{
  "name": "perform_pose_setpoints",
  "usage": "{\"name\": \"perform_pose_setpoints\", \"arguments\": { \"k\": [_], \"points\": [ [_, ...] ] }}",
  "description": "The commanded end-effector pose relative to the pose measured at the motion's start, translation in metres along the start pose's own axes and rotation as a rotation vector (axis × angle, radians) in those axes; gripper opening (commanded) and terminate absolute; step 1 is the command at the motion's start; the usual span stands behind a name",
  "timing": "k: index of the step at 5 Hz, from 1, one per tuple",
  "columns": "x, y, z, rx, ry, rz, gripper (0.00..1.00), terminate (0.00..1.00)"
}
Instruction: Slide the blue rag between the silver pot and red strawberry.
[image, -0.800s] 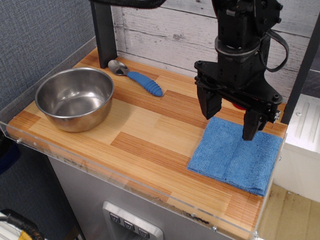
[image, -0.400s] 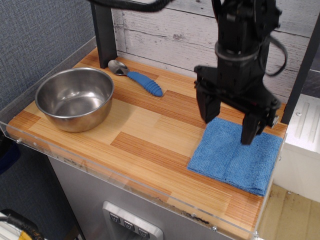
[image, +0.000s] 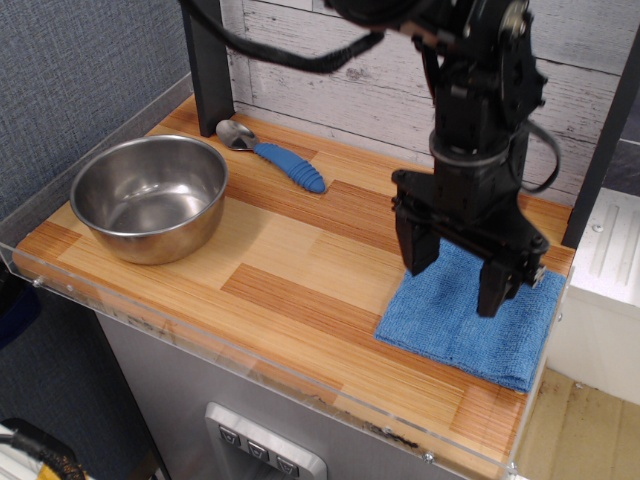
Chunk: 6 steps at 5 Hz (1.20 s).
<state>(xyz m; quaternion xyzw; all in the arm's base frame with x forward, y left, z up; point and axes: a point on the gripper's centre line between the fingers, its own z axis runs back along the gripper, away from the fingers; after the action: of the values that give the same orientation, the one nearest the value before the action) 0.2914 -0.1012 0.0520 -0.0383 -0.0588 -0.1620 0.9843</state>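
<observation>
The blue rag (image: 455, 328) lies flat at the right end of the wooden counter, near the front right corner. My black gripper (image: 452, 282) hangs open just above it, one finger at the rag's left edge, the other over its right part. The silver pot (image: 149, 197) stands at the left end, empty. The red strawberry is hidden behind my gripper and arm.
A blue-handled spoon (image: 273, 154) lies at the back between the pot and my arm. A black post (image: 209, 63) stands at the back left. A clear plastic lip (image: 250, 368) runs along the counter's front edge. A white-grey block (image: 608, 252) sits off the right side.
My gripper has come down a little over the rag. The strawberry, partly seen earlier, is now covered. The rag has not moved.
</observation>
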Motion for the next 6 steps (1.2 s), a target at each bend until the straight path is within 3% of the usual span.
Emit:
{"name": "perform_pose_setpoints", "arguments": {
  "k": [1, 3, 6],
  "points": [
    [0.023, -0.002, -0.014, 0.04, -0.017, -0.029, 1.0, 0.0],
    [0.018, 0.006, -0.022, 0.11, -0.052, -0.002, 1.0, 0.0],
    [0.013, 0.031, -0.026, 0.111, -0.072, 0.079, 1.0, 0.0]
  ]
}}
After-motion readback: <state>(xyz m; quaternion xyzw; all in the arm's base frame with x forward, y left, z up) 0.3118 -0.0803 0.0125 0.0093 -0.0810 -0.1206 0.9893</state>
